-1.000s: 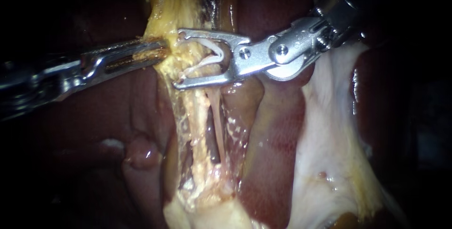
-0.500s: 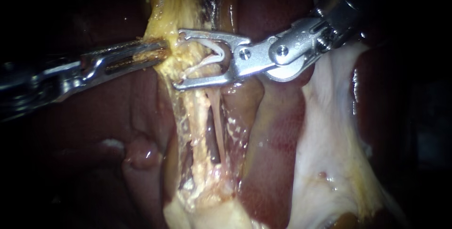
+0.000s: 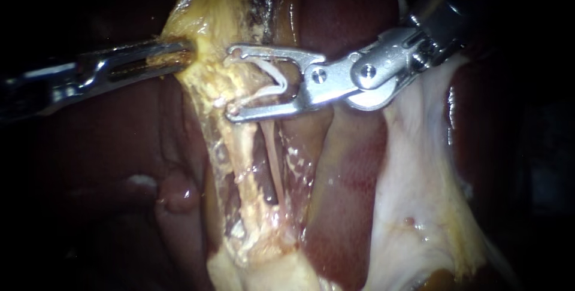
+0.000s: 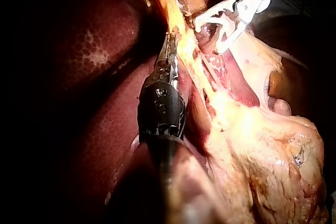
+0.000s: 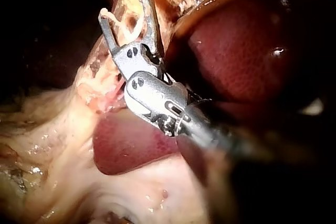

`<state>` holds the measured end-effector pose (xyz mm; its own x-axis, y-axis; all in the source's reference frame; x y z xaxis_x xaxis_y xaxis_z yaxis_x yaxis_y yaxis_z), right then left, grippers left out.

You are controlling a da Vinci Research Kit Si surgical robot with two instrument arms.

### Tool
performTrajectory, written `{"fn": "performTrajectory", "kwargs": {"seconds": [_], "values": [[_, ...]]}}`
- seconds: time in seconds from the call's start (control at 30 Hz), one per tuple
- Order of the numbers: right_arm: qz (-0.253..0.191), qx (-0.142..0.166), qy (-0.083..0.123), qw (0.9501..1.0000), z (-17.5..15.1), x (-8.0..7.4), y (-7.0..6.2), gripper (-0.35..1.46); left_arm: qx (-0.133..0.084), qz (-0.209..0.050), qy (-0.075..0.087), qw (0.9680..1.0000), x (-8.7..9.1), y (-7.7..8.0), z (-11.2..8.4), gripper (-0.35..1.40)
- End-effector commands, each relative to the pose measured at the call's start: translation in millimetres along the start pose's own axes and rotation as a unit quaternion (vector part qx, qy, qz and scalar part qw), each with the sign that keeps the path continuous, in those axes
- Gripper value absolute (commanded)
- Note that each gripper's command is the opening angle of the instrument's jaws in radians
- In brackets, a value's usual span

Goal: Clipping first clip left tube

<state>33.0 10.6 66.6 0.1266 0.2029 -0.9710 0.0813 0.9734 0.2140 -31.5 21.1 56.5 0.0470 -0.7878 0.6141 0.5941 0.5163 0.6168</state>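
Status: clip (image 3: 275,74) not yet in position, not closed.

Liver (image 4: 89,61) is the dark backdrop behind the yellow tissue strip (image 3: 203,33). Pale membrane (image 3: 419,195) hangs well away from the strip, on the side opposite my left instrument (image 3: 179,51).

Left instrument: jaws clamped on the strip's edge. I judge it's holding the strip taut sideways.

Right instrument (image 3: 239,81): jaws stand wide apart, tips right up against the strip, carrying the spread clip by its two legs.

Two tubes run down from those jaws alongside the strip. The thicker yellowish tube (image 3: 244,159) is just beside the strip; the thin pale tube (image 3: 271,147) is further out. I read the thicker one as the left tube, and it does not yet pass between the jaws. Can't tell from any view whether the thin one sits inside.

The clip is a white V, hinge end away from the strip, leg tips at the strip.

Done, as far as I can see: tubes exposed, tension on. Left: bring the open clip around the left tube, confirm only the left tube is inside, squeeze until the clip latches, release, back out.
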Motion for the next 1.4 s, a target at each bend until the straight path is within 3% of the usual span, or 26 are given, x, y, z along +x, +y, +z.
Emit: {"fn": "performTrajectory", "kwargs": {"seconds": [0.03,0.27,0.4,0.8,1.07,1.4], "values": [[0.008,0.000,0.001,1.0000,0.0,0.0,-0.1,0.53,0.000,0.000,0.000,1.0000,0.0,0.0,0.0,-0.35],[0.039,0.007,0.004,0.9992,-0.6,-0.5,-1.5,0.47,-0.001,0.000,0.000,1.0000,0.0,0.1,-0.1,-0.35],[0.056,0.020,-0.018,0.9981,-0.5,-1.4,-2.6,0.37,-0.001,0.000,-0.002,1.0000,-0.1,0.1,-0.1,-0.35],[0.107,0.049,-0.028,0.9926,1.4,-5.4,-6.1,0.41,0.000,-0.001,-0.003,1.0000,-0.2,0.1,-0.3,-0.35],[0.144,0.059,-0.050,0.9865,1.0,-8.0,-8.1,0.46,0.000,-0.001,-0.006,1.0000,-0.4,0.1,-0.6,-0.35],[0.168,0.062,-0.055,0.9823,-0.6,-8.6,-8.9,0.46,0.001,-0.006,-0.011,0.9999,-0.9,-0.4,-1.1,-0.35]]}}
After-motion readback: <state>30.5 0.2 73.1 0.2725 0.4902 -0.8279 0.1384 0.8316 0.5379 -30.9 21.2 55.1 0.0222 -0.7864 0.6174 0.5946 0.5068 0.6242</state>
